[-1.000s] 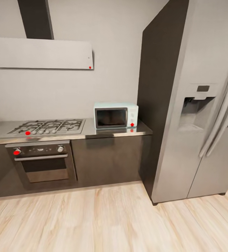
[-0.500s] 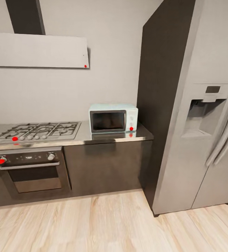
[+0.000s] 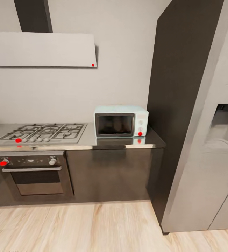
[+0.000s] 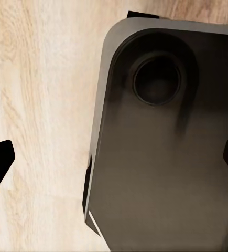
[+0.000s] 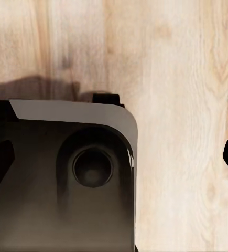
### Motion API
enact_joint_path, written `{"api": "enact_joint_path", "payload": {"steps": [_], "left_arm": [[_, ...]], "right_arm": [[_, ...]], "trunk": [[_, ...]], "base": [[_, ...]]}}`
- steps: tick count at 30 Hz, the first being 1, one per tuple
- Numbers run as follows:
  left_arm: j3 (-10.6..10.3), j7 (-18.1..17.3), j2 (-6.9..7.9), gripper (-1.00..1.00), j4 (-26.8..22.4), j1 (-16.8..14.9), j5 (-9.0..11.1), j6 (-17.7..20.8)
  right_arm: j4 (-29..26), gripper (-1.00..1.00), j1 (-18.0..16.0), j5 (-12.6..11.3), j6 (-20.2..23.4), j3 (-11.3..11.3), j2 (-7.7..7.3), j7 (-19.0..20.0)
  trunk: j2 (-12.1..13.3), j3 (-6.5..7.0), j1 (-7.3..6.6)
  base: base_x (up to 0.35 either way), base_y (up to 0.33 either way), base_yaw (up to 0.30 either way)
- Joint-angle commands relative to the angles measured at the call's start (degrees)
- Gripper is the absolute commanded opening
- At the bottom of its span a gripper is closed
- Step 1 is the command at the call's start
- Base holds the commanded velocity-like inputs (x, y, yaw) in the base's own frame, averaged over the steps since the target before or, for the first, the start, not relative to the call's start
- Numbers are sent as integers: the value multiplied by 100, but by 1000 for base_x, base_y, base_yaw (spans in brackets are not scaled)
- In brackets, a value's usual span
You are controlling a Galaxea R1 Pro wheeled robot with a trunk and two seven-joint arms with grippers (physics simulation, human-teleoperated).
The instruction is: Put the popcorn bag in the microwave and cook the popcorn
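The microwave [image 3: 121, 121] stands on the worktop [image 3: 124, 141] at its right end, just beside the dark side of the tall grey fridge [image 3: 205, 115]; its dark glass door is closed and a small red light shows low on its knob panel. To its left the gas hob [image 3: 44, 132] is set into the same worktop, with the built-in oven [image 3: 31, 171] below it and a pale extractor hood [image 3: 40, 49] on the wall above. Pale wood floor [image 3: 93, 227] runs along the near side.

Compared with half a second ago the whole picture has shifted: the microwave sits a little further right and lower, the fridge fills less of the right side and its dispenser is now cut by the edge. That is the camera moving, not the kitchen things.

In the left wrist view the left gripper [image 4: 114, 157] has its dark fingertips far apart at the picture's two sides, nothing between them, above the robot's dark base [image 4: 166, 157] and the wood floor. The right gripper [image 5: 114, 157] is likewise spread wide with nothing in it, over the base and floor.
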Motion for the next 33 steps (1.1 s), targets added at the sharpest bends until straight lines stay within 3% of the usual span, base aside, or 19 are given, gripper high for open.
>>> {"api": "enact_joint_path", "payload": {"steps": [1, 16, 26, 29, 33], "left_arm": [[30, 9, -1, 100, 2, -4, 1, -5], [36, 9, 0, 100, 2, -1, 1, -8], [135, 25, -25, 100, -15, -1, 1, -3], [205, 26, -34, 100, -16, 1, 1, 2], [294, 24, -27, 100, -16, -2, 1, 4]], "right_arm": [[-9, 100, 3, -1, -8, 0, 0, -1], [-9, 100, 3, -1, -8, 0, 0, -1], [-9, 100, 3, 15, -9, 2, 0, -1], [-14, 100, 2, 26, -13, 7, 0, -1], [-313, 100, 3, 41, -601, 9, 0, 11]], "trunk": [[-2, -5, 2], [-2, -5, 2], [-2, -5, 2], [118, 49, -64], [278, 121, -151]], "base": [[213, -136, 145], [228, -192, 11], [24, -21, 0], [0, 0, 0], [0, 0, 0]]}}
